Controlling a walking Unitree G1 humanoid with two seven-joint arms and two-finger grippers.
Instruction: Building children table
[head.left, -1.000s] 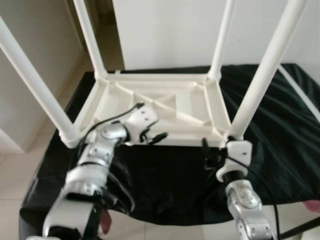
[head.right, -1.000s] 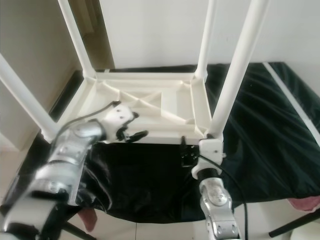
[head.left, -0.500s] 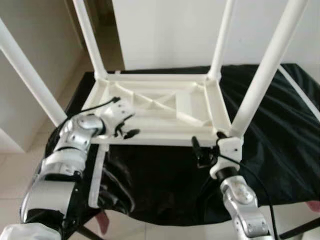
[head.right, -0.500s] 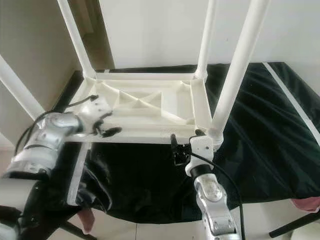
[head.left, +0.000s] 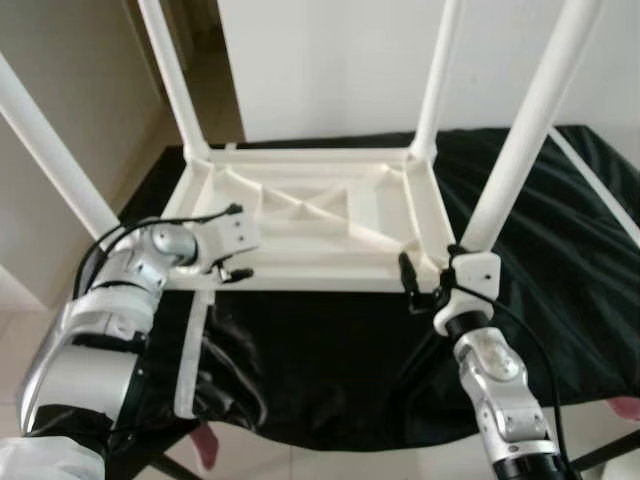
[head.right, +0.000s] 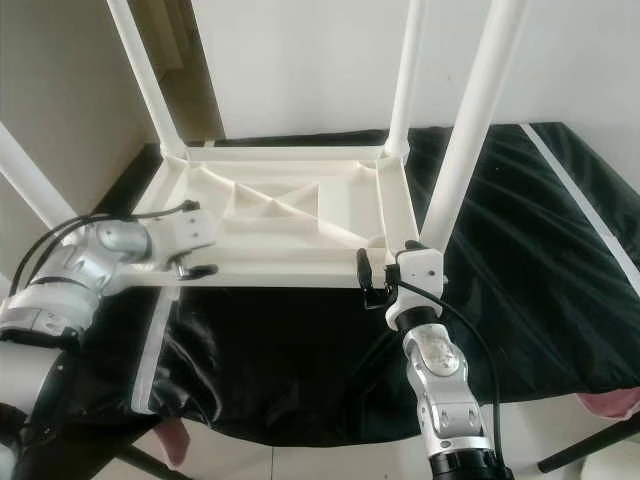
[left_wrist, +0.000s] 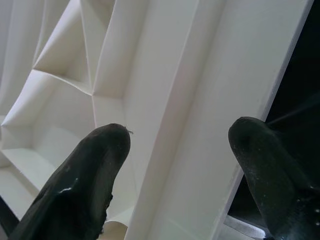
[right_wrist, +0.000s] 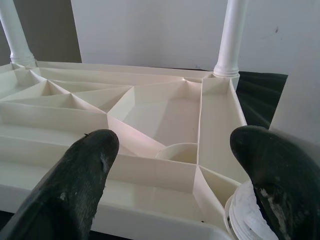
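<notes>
A black cloth (head.left: 560, 290) covers the worktop and fills the lower and right parts of the head views. On it, in the middle of the frame, lies the white plastic table (head.left: 320, 225), upside down, its ribbed underside facing up. Four white legs (head.left: 530, 130) rise from its corners and run out of the top of the frame.

The table looks light and stiff, a hollow moulded shell braced by thin ribs, so one arm at each side should shift it. The smooth plastic is likely slippery, and on the cloth it may slide rather than lift. The long legs would lever hard on their sockets, so I would not pull high on a leg. The near rim (head.right: 290, 270) and the ribs are the safer places to grip, close to a corner where the walls meet.

A flat white stripe runs along the cloth at lower left.

The left tool (head.left: 232, 270) sits at the near left edge of the table, left of centre in the frame. In its wrist view its fingers (left_wrist: 85, 175) stand apart, straddling the rim without closing on it.

The right tool (head.right: 372, 285) is at the near right corner, just beside the foot of the nearest leg. Its fingers (right_wrist: 75, 185) are also spread wide, holding nothing.
</notes>
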